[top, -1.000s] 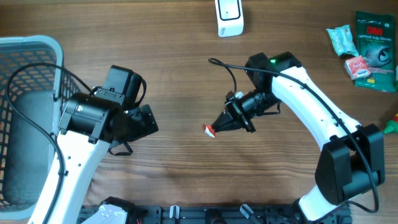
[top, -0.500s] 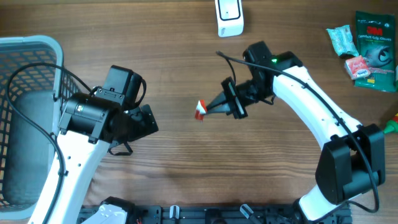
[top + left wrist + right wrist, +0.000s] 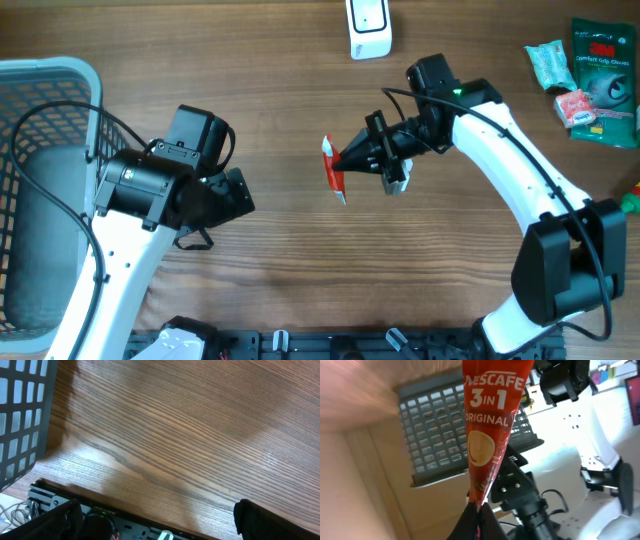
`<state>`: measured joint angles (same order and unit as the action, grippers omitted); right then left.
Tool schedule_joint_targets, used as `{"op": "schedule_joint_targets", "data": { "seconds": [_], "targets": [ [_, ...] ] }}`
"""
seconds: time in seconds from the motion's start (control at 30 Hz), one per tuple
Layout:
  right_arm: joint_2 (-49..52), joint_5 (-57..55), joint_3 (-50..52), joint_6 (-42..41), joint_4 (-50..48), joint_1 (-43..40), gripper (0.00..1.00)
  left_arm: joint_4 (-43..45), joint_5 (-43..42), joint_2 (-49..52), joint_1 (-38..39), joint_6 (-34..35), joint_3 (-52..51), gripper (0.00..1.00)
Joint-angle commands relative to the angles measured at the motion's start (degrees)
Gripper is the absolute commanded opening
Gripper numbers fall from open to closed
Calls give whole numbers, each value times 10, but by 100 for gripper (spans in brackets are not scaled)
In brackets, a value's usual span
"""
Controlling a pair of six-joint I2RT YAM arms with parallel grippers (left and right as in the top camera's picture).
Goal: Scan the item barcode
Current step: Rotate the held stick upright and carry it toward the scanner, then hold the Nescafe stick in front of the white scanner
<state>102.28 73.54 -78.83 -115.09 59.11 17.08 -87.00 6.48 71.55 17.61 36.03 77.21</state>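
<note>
Firmly shut, the right gripper (image 3: 349,164) pinches a red sachet (image 3: 331,168) near its middle between its 2 fingertips, and the sachet sticks out past them toward the left side of the worktop (image 3: 300,280). In the right wrist view the same gripper (image 3: 477,521) shows only as dark tips at the bottom edge, with the sachet (image 3: 487,435) rising from them; its face reads "NESCAFE 3 IN 1 ORIGINAL" above a pale cup picture, and no barcode shows on that side. Overhead, the sachet sits near the middle of the worktop, on the near side of the white scanner (image 3: 368,26) that stands at the far edge, and well apart from it. The left gripper (image 3: 228,197) is spread as wide as it goes and holds nothing; its wrist view shows only bare wood grain between 2 dark fingers (image 3: 252,519) at the lower corners, with a black rail (image 3: 100,514) along the bottom. Just beside the left arm stands a grey mesh basket (image 3: 62,72), whose wall also fills the left edge of the left wrist view. At the far right corner lie a green packet (image 3: 605,70), a teal packet (image 3: 548,62) and a small red-and-white packet (image 3: 576,106), close together.
</note>
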Motion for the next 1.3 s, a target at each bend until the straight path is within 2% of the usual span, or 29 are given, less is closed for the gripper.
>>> {"op": "schedule_joint_targets", "data": {
  "seconds": [0.0,0.6,0.73,0.87,0.93,0.97,1.0,1.07,1.17,1.27],
  "targets": [
    [-4,-11,-4,-34,14,-16,5,0,-3,-4,-2,-9,1,100],
    [-4,4,-3,-34,39,-67,4,0,-3,-4,-2,-9,1,100],
    [-4,-12,-3,4,40,-67,4,0,-3,-4,-2,-9,1,100],
    [-4,-82,-3,120,94,-67,4,0,-3,-4,-2,-9,1,100],
    [-4,-101,-3,224,74,-67,4,0,-3,-4,-2,-9,1,100],
    [-4,-120,-3,340,33,-67,4,0,-3,-4,-2,-9,1,100],
    [-4,-125,-3,416,-5,-67,4,0,-3,-4,-2,-9,1,100],
    [-4,-124,-3,518,-98,-69,4,0,-3,-4,-2,-9,1,100],
    [-4,-137,-3,564,-232,-74,4,0,-3,-4,-2,-9,1,100],
    [-4,-221,-3,565,-320,-75,5,0,-3,-4,-2,-9,1,100]
  ]
}}
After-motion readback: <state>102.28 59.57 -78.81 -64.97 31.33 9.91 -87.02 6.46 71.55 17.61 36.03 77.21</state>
